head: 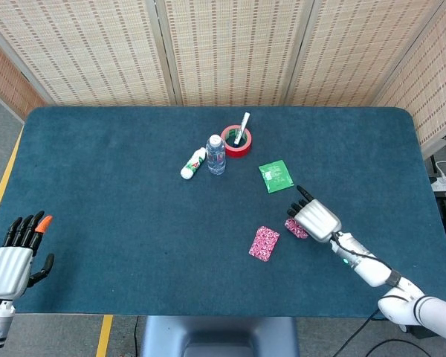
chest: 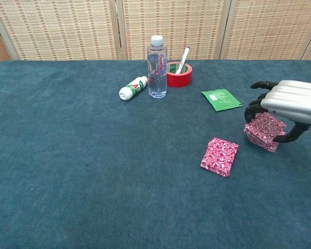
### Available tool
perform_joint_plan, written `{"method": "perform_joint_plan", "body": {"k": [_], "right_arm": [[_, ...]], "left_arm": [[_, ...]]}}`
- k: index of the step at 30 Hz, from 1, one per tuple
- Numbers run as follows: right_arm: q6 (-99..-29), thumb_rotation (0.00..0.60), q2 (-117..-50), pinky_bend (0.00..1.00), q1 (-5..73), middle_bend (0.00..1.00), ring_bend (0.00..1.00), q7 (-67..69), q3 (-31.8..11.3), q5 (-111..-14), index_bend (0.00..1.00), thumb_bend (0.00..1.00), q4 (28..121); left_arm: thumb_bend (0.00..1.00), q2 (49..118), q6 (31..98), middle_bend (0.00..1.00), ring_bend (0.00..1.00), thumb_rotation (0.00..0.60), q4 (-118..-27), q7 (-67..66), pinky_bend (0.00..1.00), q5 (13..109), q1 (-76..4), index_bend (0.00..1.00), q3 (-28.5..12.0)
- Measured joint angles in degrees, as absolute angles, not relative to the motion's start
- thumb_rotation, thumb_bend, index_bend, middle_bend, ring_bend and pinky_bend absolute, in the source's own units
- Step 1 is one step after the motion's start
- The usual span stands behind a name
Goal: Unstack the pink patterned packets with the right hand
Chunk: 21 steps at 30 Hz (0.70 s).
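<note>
One pink patterned packet (head: 264,243) (chest: 220,156) lies flat by itself on the blue table cloth. Just to its right is a small stack of pink patterned packets (head: 292,227) (chest: 263,132), tilted a little. My right hand (head: 316,220) (chest: 293,101) arches over that stack and grips it, dark fingers down its left side and thumb on its right. The hand hides the stack's far side. My left hand (head: 15,256) hovers at the table's near left corner, fingers apart and holding nothing; only the head view shows it.
A green packet (head: 276,176) (chest: 221,99) lies just behind the right hand. Further back stand a clear water bottle (head: 216,155) (chest: 157,67) and a red tape roll (head: 236,141) (chest: 178,74) with a marker in it. A small white bottle (head: 193,163) (chest: 133,88) lies on its side.
</note>
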<state>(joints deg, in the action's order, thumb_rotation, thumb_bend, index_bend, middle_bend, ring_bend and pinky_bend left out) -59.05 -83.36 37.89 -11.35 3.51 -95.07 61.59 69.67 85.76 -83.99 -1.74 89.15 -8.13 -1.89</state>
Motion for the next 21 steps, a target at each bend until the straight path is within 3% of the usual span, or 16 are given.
{"method": "perform_joint_plan", "body": {"k": [17, 21], "right_arm": [[-63.4, 0.6, -75.3, 0.0, 33.7, 0.5, 0.35, -18.5, 10.2, -102.2, 0.66, 0.19, 78.7], [-62.1, 0.6, -76.1, 0.0, 33.1, 0.5, 0.35, -20.2, 10.8, -102.6, 0.52, 0.19, 77.9]], "left_arm": [[0.46, 69.5, 85.9, 0.0, 0.0, 0.6, -84.2, -1.7, 0.0, 89.4, -8.1, 0.0, -1.9], [0.46, 69.5, 86.0, 0.0, 0.0, 0.6, -84.3, -1.6, 0.0, 89.7, -8.1, 0.0, -1.7]]}}
